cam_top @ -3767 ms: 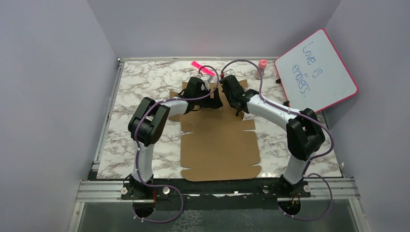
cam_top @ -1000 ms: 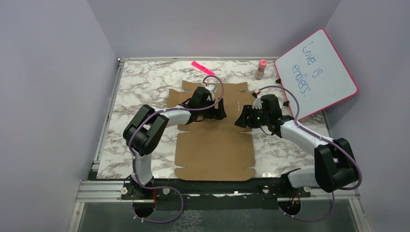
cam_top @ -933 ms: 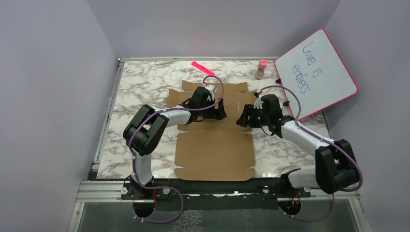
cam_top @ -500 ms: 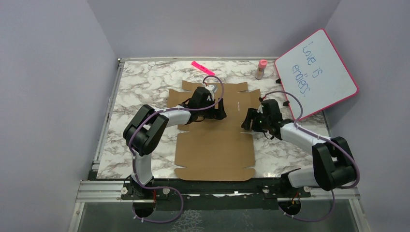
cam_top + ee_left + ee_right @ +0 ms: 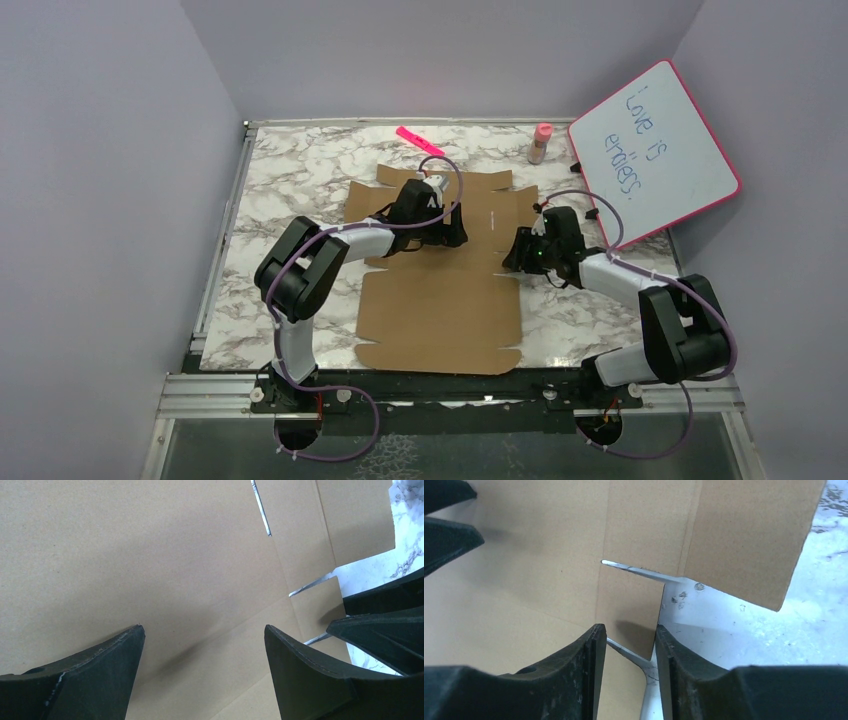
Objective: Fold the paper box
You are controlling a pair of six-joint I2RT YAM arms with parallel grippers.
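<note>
The paper box (image 5: 440,300) lies flat and unfolded in the middle of the surface (image 5: 290,180). My left tool (image 5: 201,630) is spread wide over its panel toward 12 o'clock. My right tool (image 5: 627,628), at the box's 3 o'clock edge, is half-narrowed astride a small side flap (image 5: 629,600); I cannot tell whether it pinches.

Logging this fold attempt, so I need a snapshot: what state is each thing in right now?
paper box: flat, unfolded on the table.
left tool: open wide above a box panel.
right tool: jaws set narrowly either side of a side tab; grip unclear.
whiteboard: tilted, written on.
pink bottle: upright.
pink marker: lying flat.
</note>
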